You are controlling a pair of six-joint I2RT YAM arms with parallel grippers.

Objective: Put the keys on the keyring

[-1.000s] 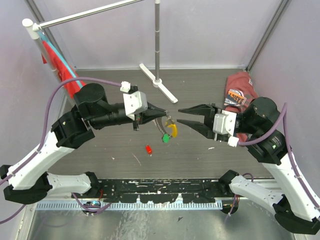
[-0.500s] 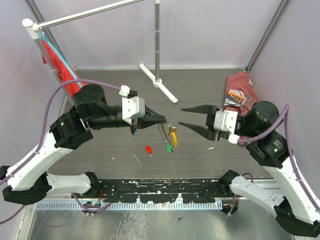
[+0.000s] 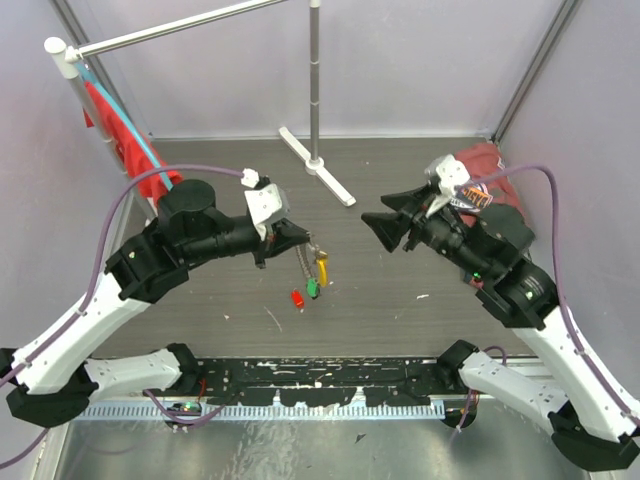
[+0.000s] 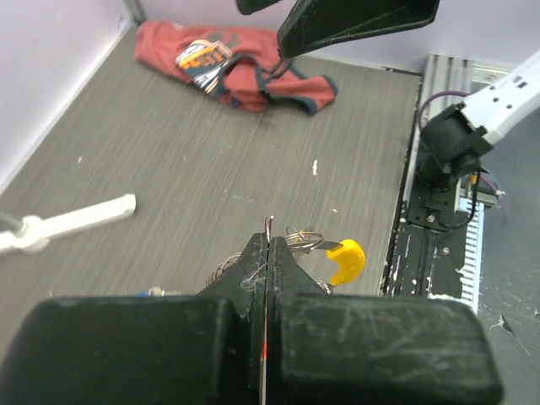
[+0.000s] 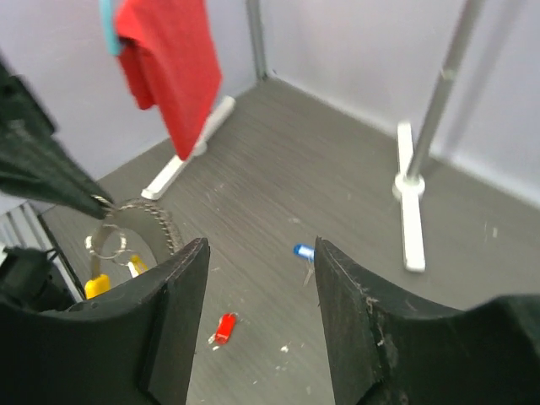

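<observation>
- The keyring (image 3: 304, 260) dangles from the left gripper (image 3: 303, 241), whose jaws are pinched tight on it. Its yellow tag (image 3: 322, 268) and green tag (image 3: 312, 288) hang lowest.
- The red key (image 3: 297, 298) lies on the table (image 3: 400, 290) beside the green tag, and the blue key (image 5: 304, 251) lies apart from it.
- The left arm reaches inward.
- The right gripper (image 3: 380, 215) faces it, raised, jaws spread, holding nothing.

Grey wood-grain tabletop (image 3: 400, 290) w/ pale lilac walls (image 3: 420, 70), metal stand (image 3: 316, 90) at back, red shirt (image 3: 485, 158) in rt corner.
</observation>
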